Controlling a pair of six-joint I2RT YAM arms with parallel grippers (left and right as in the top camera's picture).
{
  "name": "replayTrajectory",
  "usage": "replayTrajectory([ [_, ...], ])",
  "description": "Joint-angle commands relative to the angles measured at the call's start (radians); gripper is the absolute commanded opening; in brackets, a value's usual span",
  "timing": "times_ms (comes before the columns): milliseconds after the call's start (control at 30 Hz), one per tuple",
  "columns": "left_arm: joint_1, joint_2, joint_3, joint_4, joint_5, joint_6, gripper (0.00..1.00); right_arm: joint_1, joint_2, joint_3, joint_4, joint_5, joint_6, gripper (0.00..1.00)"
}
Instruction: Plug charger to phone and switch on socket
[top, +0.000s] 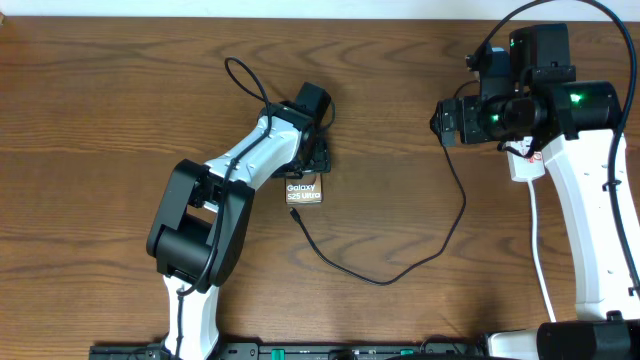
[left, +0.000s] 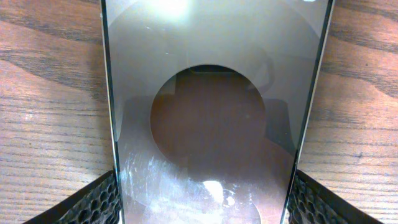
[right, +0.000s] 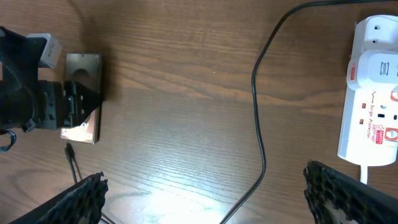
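The phone (top: 304, 191) lies flat on the table, its "Galaxy S25 Ultra" text facing up. My left gripper (top: 314, 166) is shut on its far end. In the left wrist view the phone (left: 211, 112) fills the gap between both fingers (left: 93, 202). The charger (top: 455, 215), a thin black cable, curves across the table, and its plug tip (top: 293, 213) rests just off the phone's near end. My right gripper (top: 446, 122) stands open over the black cable, holding nothing. The socket (right: 373, 93) lies to its right, mostly hidden under the arm in the overhead view.
A thick white cord (top: 540, 250) runs from the socket toward the table's front edge beside the right arm. A loop of the left arm's own black cable (top: 245, 80) lies behind the left wrist.
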Motion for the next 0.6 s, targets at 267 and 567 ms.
replayTrajectory([
  [267, 0.000, 0.016, 0.010, -0.011, 0.010, -0.015, 0.74, -0.005, -0.004, 0.019, -0.001, -0.006, 0.010, 0.99],
  [567, 0.000, 0.011, 0.011, -0.024, 0.010, -0.015, 0.74, -0.005, -0.004, 0.019, -0.001, -0.006, 0.010, 0.99],
])
